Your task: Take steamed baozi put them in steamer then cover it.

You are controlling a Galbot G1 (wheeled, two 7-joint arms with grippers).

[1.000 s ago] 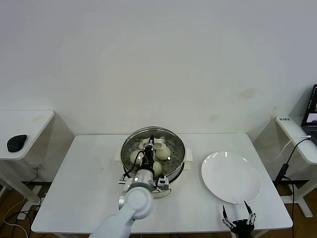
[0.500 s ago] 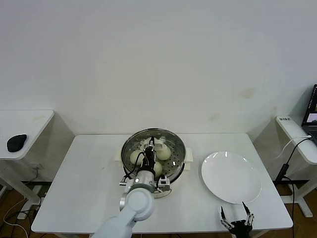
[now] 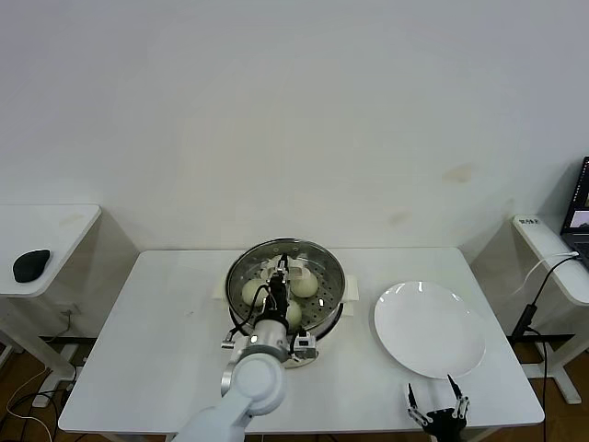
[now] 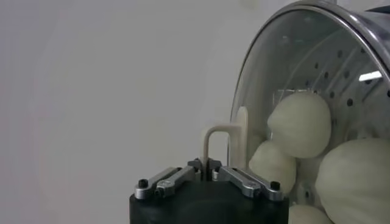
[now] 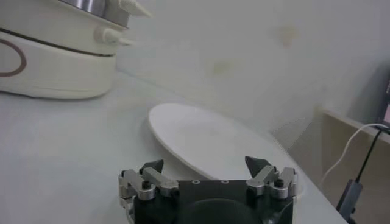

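Baozi (image 3: 305,284) sit inside the steamer (image 3: 237,276) at the tabletop's (image 3: 166,322) centre, and our left tool (image 4: 204,167), starting to open at the cover's handle (image 4: 214,141), has set the cover (image 4: 292,73) on. Our right tool (image 3: 440,405) waits spread open, holding nothing, near the bare plate (image 3: 429,329). Only releasing seems left.

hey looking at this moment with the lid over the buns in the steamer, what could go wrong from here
1. The left gripper is starting to open at the cover handle; pulling away before opening fully could drag the lid off the steamer.
2. In the left wrist view the buns sit close under the glass, so a tall one might keep the lid from seating flat.
3. The right gripper hangs open at the table's near edge by the plate; a careless move could nudge it.
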